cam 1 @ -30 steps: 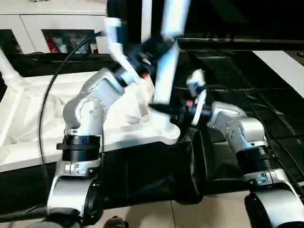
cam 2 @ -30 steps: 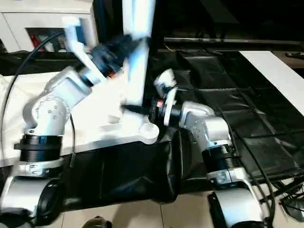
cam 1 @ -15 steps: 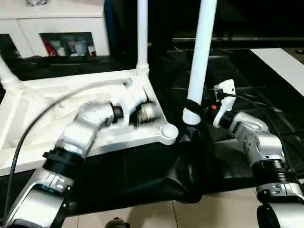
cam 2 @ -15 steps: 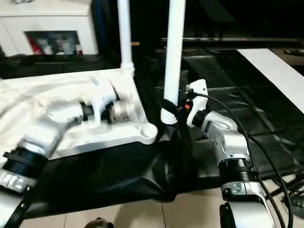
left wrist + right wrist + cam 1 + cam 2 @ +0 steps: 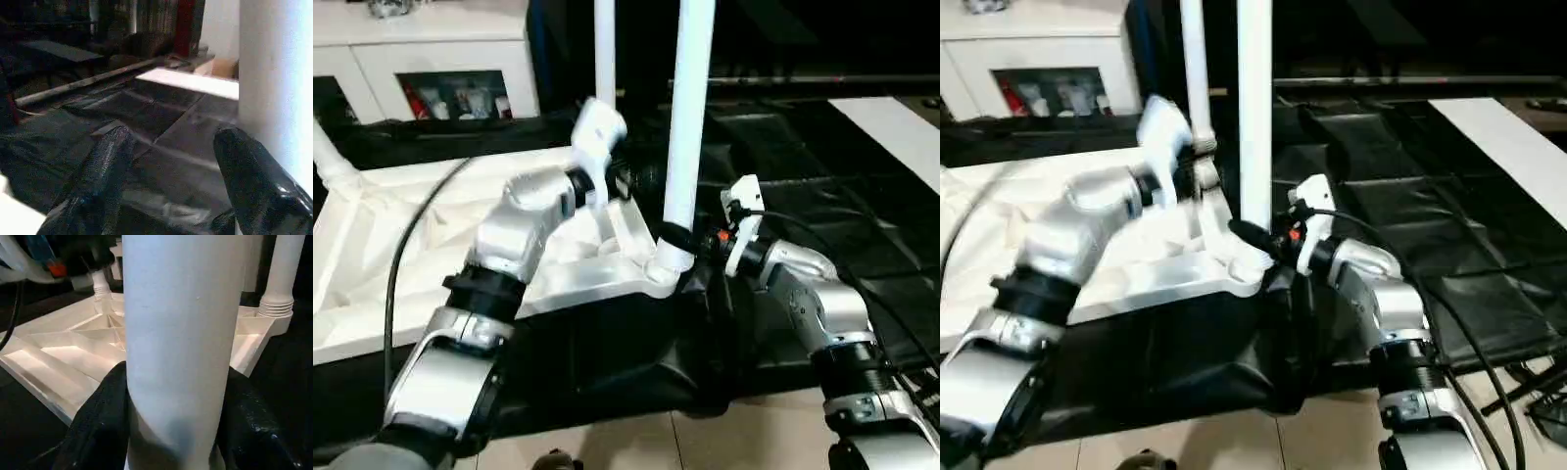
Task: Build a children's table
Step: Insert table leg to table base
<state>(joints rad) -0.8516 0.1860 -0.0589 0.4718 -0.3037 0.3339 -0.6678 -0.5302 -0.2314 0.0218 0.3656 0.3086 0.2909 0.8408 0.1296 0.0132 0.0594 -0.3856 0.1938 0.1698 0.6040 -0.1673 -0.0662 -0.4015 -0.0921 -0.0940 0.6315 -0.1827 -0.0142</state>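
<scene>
Tabletop (image 5: 372, 225) lies underside up on the black-draped worktop (image 5: 862, 196), ribs showing.

Far left corner: one leg (image 5: 331, 157) is seen seated in its socket, cut off at the picture edge. Back right corner: a second leg (image 5: 1194, 69) stands upright in its socket, threaded collar visible in the right wrist view.

Left hand (image 5: 171, 191) is open and empty, hovering between the two standing tubes; one black finger (image 5: 254, 181) sits just beside a white tube, contact cannot be confirmed.

Near right corner: a third leg (image 5: 685, 127) is held roughly upright, its foot at the corner socket (image 5: 661, 269). Right hand (image 5: 171, 431) is clamped on this leg low down, fingers on both sides. Whether the foot is fully home in the socket cannot be told; it is judged as being seated or twisted in.

Judged status: two legs in, third in progress. The near left corner is out of frame, so a fourth leg is presumed outstanding. Flipping the table upright is left too.
</scene>
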